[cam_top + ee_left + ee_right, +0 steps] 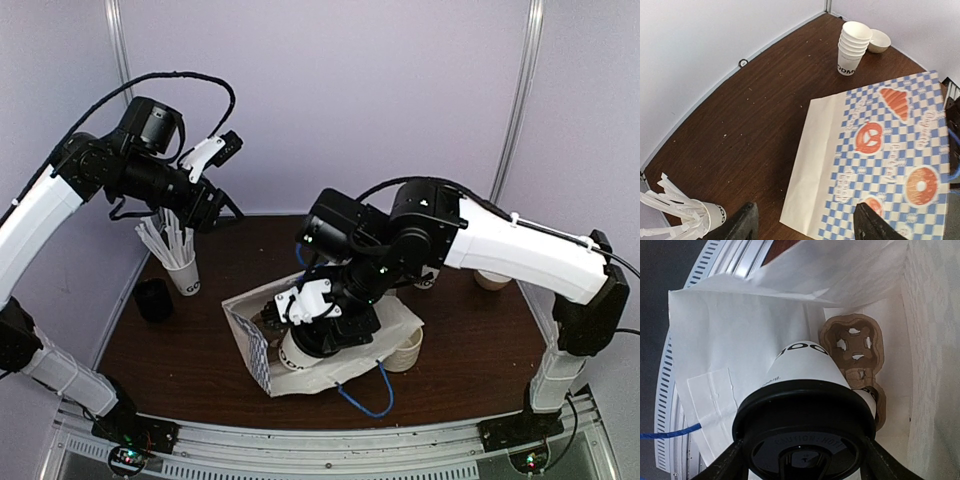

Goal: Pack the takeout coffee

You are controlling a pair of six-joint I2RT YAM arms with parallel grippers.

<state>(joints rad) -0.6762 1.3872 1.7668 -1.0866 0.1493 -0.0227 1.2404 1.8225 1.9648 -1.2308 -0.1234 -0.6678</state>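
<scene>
Brown tabletop (pixel 750 125) under my left jaws, apart and empty near the edge of the paper bag (pixel 880 150); right jaws clamp the lidded coffee cup (pixel 802 372), cup carrier (pixel 852 342) just beyond them.

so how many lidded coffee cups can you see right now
1. The lidded coffee cup is gripped by the right tool, inside the open paper bag, near the cardboard carrier. Another may be hidden behind it.
</scene>
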